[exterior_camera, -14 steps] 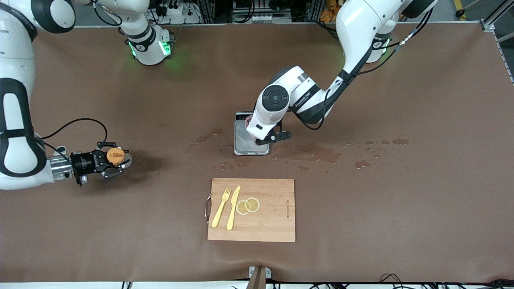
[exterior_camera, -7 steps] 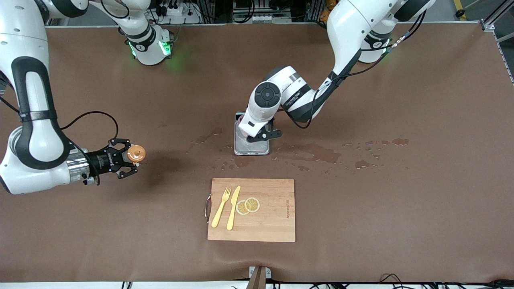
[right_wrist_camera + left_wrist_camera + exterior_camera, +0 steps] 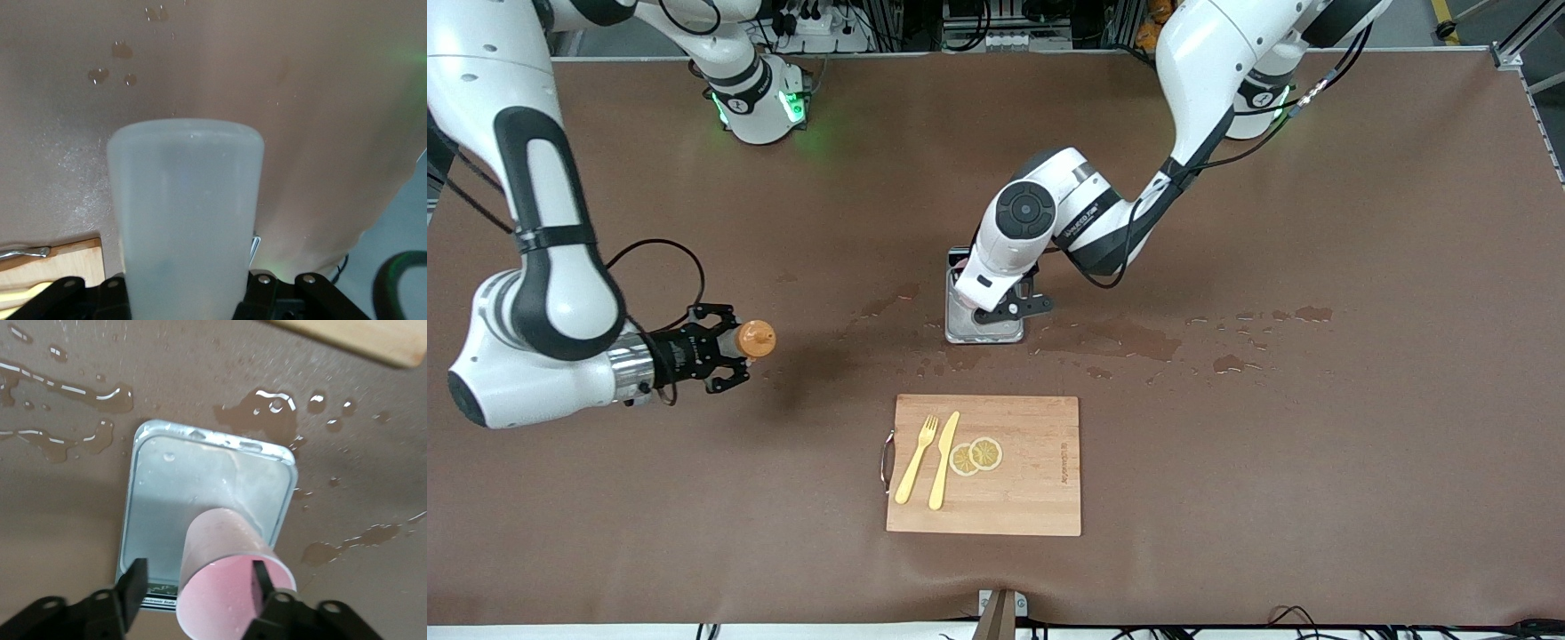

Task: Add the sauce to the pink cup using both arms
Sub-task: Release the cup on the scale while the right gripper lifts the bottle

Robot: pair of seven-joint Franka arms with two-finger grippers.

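My left fingers (image 3: 197, 587) are apart astride the pink cup's wall on the scale (image 3: 200, 480). My right fingers (image 3: 725, 349) squeeze the sauce (image 3: 751, 339). No sauce poured yet.

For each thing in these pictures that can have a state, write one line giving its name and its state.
Sauce bottle: capped, lifted, tilted sideways.
Right gripper: shut on bottle.
Pink cup: upright on scale, near wall between fingers.
Left gripper: open, astride cup's wall.
Scale: wet.
Table: wet patches.
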